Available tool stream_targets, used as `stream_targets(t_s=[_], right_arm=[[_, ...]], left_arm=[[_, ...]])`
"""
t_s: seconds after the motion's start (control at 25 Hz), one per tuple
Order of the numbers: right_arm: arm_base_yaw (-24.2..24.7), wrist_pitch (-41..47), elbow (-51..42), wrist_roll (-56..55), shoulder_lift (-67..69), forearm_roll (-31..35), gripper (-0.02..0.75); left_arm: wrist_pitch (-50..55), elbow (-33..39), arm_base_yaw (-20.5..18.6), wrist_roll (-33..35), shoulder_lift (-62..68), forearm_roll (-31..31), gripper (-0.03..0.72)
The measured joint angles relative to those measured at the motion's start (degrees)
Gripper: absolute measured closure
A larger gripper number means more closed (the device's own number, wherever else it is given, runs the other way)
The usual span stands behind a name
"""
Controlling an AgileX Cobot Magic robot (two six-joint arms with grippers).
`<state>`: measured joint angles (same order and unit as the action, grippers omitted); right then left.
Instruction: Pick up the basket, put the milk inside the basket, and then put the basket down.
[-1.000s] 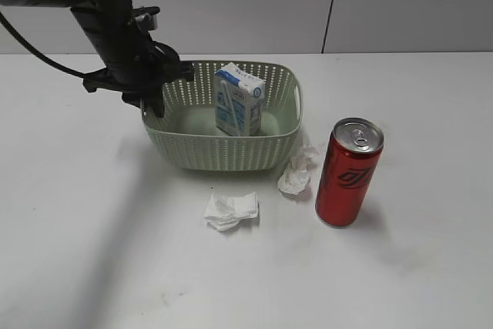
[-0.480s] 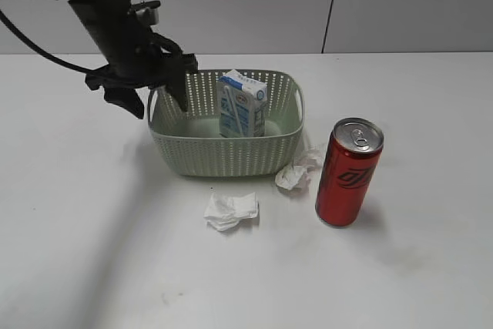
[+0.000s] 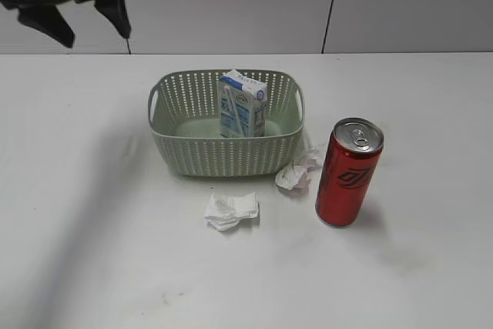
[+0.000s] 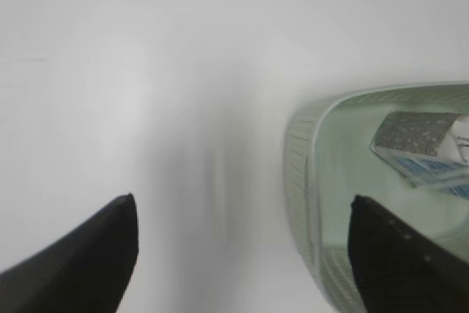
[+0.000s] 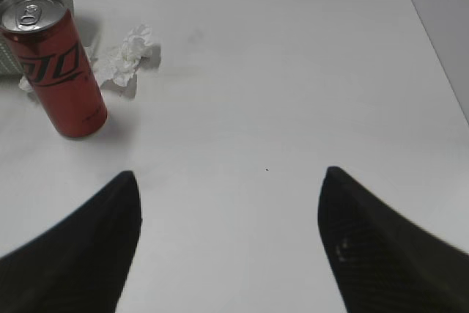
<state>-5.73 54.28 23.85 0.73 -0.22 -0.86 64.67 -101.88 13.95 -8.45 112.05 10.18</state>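
Since a second ago, the left gripper (image 3: pixel 77 7) is letting go of the basket (image 3: pixel 224 153) and rising to the upper left, jaws spread apart and empty. Basket is sitting flat on the white table (image 3: pixel 92 252), long axis running left to right, below and right of that gripper. Milk (image 3: pixel 241 105) is standing upright inside, gable top up. Right gripper (image 5: pixel 229 243) is hovering open, nearer the red can (image 3: pixel 348 172).

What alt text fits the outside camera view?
A green basket sits on a white table with a milk carton upright inside. A red can stands to its right, two crumpled tissues in front; the left gripper hovers open, top left.
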Motion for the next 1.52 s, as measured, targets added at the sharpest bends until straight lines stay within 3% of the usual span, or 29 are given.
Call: stream_targets(t_s=[0.24,0.44,0.56,1.12,1.52], right_arm=[[0.0,0.0,0.0,0.0,0.0,0.0,0.148],[0.0,0.0,0.0,0.06,0.0,-0.02,0.148],[0.0,0.0,0.0,0.06,0.0,-0.02,0.148],[0.0,0.0,0.0,0.0,0.0,-0.02,0.148],[0.0,0.0,0.0,0.0,0.0,-0.02,0.148]], left_arm=[[4.55,0.24,-8.23,6.67,-4.04,-2.68,-0.005],[4.83,5.36,-13.63,7.92,-9.48,-5.38,-0.001],[4.83,11.08,-13.8,8.45,-14.39,-7.13,0.005],[4.05,44.16,-13.8,10.96,-46.07,-4.56,0.036],[-2.25,61.48,-13.8,10.96,-68.04,-4.56,0.059]])
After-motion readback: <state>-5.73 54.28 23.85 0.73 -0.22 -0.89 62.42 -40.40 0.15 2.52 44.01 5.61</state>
